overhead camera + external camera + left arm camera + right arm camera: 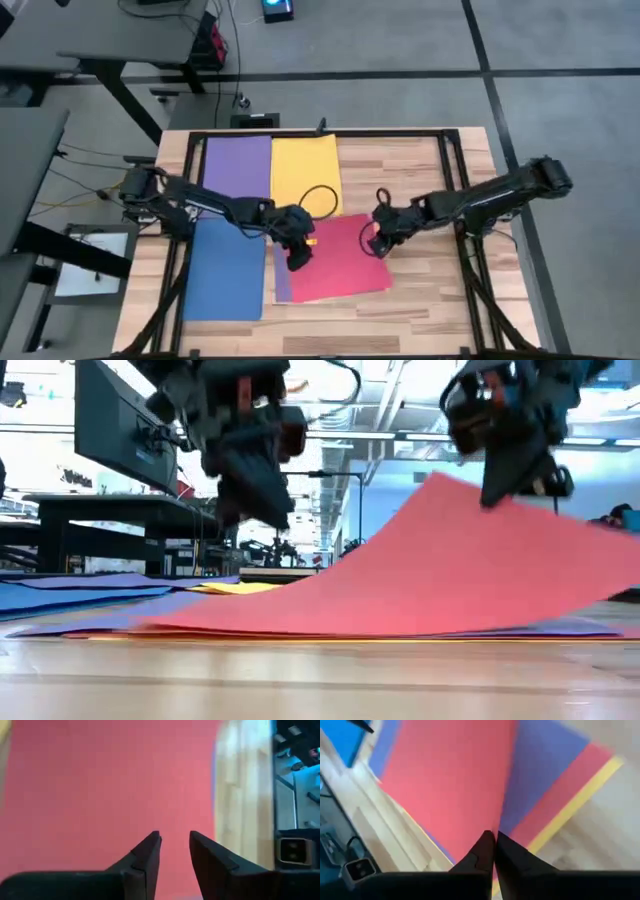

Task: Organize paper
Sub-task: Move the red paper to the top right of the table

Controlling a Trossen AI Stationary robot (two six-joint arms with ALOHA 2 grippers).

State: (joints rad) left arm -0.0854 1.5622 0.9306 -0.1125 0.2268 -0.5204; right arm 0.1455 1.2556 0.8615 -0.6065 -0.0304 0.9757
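Fingers of the right gripper (493, 851) are pinching the red sheet's (338, 258) corner, lifting it off the stack at mid-table; left gripper (175, 851) is hovering over it, slightly parted

A robotics lab or workshop: a wooden table (420, 300) in a black metal frame (455, 160) stands on grey carpet tiles (560, 40), with dark workbenches (120, 510), trailing cables (235, 50) and exposed ceiling lights (350, 435) beyond.

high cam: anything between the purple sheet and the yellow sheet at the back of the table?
Nothing. In the high view the purple sheet and yellow sheet lie side by side, edges about touching, with no object between.
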